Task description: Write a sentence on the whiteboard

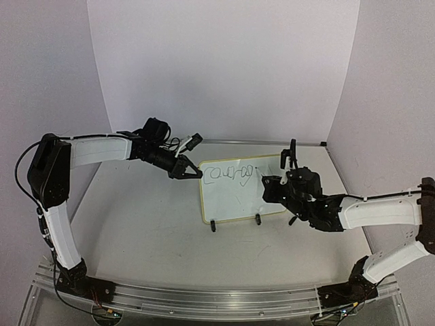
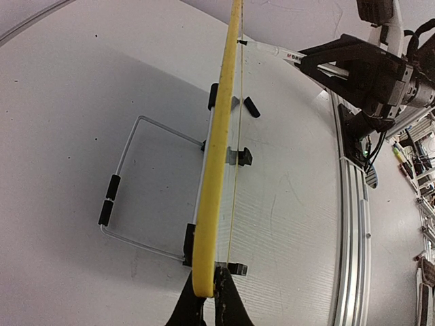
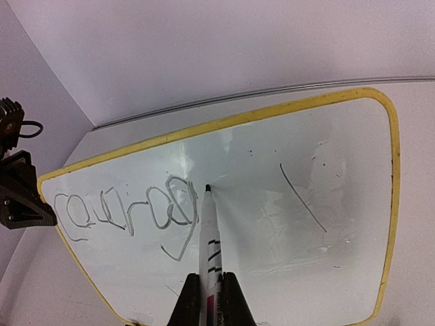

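The table (image 1: 136, 231) carries the whiteboard (image 1: 238, 204), propped on its black feet near the centre, a little toward 3 o'clock. The left gripper (image 2: 208, 288) is clamped tight on the board's yellow rim at its 10 o'clock corner. The right gripper (image 3: 211, 292), at the board's 2 o'clock, is closed around a marker (image 3: 209, 238), whose tip meets the surface just at 3 o'clock of the sentence (image 3: 126, 214), one cursive line

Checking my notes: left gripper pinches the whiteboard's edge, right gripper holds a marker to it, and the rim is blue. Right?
Colour's wrong: the whiteboard has a yellow rim, as the right wrist view shows. The left gripper pinches its edge and the right gripper holds the marker to it.
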{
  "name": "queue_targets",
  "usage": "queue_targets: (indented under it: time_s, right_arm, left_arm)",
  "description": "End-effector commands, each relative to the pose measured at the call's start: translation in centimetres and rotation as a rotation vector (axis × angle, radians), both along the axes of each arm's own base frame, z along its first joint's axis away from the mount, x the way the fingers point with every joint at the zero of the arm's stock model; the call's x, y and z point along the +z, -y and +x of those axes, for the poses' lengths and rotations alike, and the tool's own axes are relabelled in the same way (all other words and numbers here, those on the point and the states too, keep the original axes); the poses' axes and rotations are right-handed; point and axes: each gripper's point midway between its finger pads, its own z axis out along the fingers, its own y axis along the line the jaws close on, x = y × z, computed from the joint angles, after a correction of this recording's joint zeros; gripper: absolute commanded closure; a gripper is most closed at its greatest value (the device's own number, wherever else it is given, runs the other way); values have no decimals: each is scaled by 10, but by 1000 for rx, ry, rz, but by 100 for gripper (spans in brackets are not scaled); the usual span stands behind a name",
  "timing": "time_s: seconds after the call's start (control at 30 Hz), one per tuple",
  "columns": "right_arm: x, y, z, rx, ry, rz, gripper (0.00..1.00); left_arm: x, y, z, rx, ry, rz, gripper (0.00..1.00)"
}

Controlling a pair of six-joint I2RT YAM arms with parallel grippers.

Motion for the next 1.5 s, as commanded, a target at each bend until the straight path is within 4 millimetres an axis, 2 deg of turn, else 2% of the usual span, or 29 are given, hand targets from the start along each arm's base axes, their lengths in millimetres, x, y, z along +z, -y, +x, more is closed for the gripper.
queue_targets:
  time_s: [0.0, 0.3, 0.8, 1.17, 1.47]
  right_arm:
    - [10, 5, 1, -16, 26, 4, 100]
    - [-4, 9, 2, -29, -7, -8, 100]
    - [-28, 27, 7, -99, -54, -24, 100]
    - [-22, 37, 13, -139, -37, -32, 100]
    - [-1, 32, 25, -129, 15, -47, 100]
  left_arm:
    - [-4, -8, 10, 28, 106, 78, 100]
    - [-5, -7, 10, 27, 104, 78, 100]
    - [-7, -7, 10, 27, 102, 80, 100]
    - [-7, -7, 10, 26, 100, 79, 100]
    - [-8, -7, 10, 26, 99, 80, 100]
